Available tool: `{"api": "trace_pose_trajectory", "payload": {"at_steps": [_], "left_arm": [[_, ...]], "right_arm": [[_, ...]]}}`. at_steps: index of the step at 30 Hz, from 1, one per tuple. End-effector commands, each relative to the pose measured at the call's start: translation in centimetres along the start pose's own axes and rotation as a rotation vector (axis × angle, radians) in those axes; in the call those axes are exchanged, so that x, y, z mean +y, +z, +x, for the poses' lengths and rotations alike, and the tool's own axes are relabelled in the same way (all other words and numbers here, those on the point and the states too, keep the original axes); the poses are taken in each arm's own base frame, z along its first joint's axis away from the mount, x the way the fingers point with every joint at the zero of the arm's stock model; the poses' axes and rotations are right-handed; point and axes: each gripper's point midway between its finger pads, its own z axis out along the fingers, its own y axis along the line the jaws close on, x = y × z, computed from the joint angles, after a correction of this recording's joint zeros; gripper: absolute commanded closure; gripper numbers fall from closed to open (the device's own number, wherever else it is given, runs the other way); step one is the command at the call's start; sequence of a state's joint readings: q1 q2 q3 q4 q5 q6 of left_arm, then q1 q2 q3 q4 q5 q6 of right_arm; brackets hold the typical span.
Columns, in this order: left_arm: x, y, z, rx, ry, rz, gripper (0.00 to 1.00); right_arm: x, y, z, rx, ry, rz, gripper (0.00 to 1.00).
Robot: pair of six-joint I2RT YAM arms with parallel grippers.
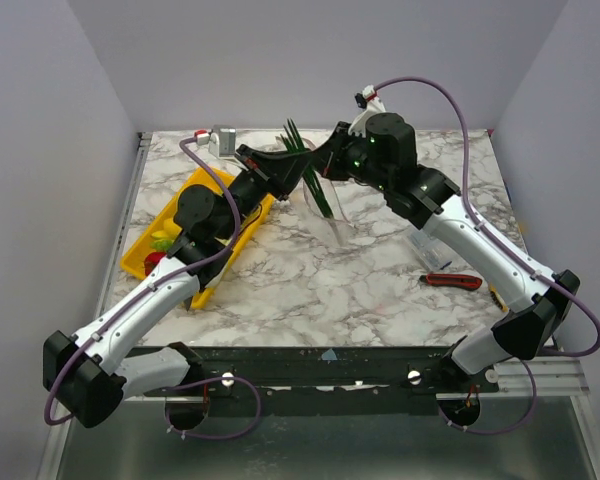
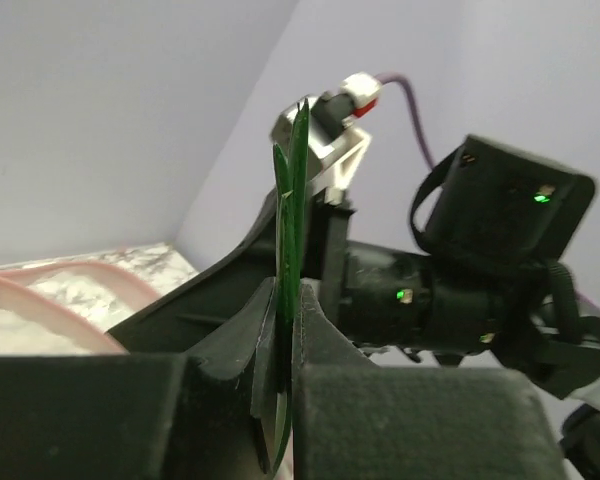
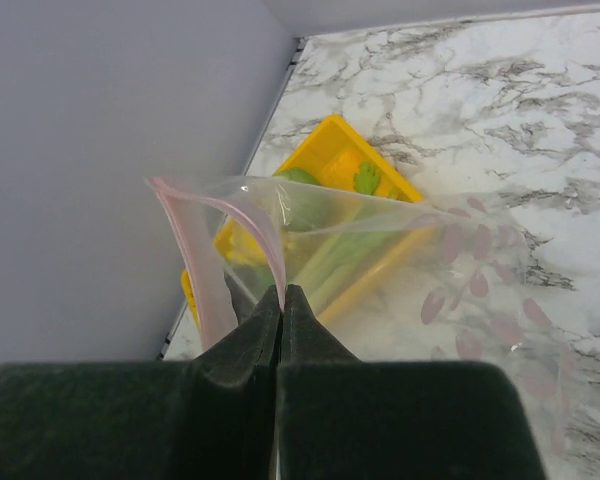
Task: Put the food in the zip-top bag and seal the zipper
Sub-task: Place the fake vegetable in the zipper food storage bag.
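- Left fingers [image 2: 235,350]: closed narrow on a bundle of thin green stalks [image 2: 292,230]. In the left wrist view the stalks stand upright out of the grip, and their tips cross in front of the right arm's wrist.
- Right fingers [image 3: 245,340]: pressed together, pinching the top edge of the clear floppy plastic zip-top bag [image 3: 460,260] right at its mouth.
- Zipper [image 3: 195,250]: a narrow pale pink strip along the bag's mouth. In the right wrist view it curves up and away from the pinch towards 11 o'clock. The mouth gapes, unsealed.
- The only marking on the bag is a scatter of pink oval leaf shapes on the wall, at 3 o'clock of the pinch. None of it reads as letters.
- Top view: both arms meet above the worktop [image 1: 330,290], white marble-patterned, just towards 12 o'clock from its centre. The bag hangs below the right fingers. The stalks slant down from the left fingers towards 5 o'clock, and their lower ends lie within the bag's outline.
- Right wrist view: green stalks show through the clear wall. Whether they are inside or behind it, I cannot tell.
- Yellow rectangular plastic tray [image 1: 242,232]: on the worktop at 9 o'clock, partly under the left arm. It holds a small yellow toy piece [image 1: 162,240] and a red toy piece [image 1: 155,258] just beside it.
- Red-handled tool [image 1: 452,281]: lying flat on the worktop at 4 o'clock, well apart from the bag.
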State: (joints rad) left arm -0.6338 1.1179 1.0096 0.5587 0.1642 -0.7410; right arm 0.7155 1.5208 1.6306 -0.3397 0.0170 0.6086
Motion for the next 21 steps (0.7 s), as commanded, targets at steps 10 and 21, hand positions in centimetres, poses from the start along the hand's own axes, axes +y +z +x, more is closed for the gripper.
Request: {"api": "trace_pose_trajectory", "payload": {"at_steps": [10,21], "left_arm": [[7.2,0.3,6.1,0.062,0.08,-0.165,0.93],[5.5,-0.8,5.0,0.043,-0.005,-0.143,0.9]], "right_arm": [[0.8,0.2,-1.7,-0.016,0.108,-0.078,1.0],[-1.0,1.0,-0.9,0.003,0.143,-0.053,0.99]]}}
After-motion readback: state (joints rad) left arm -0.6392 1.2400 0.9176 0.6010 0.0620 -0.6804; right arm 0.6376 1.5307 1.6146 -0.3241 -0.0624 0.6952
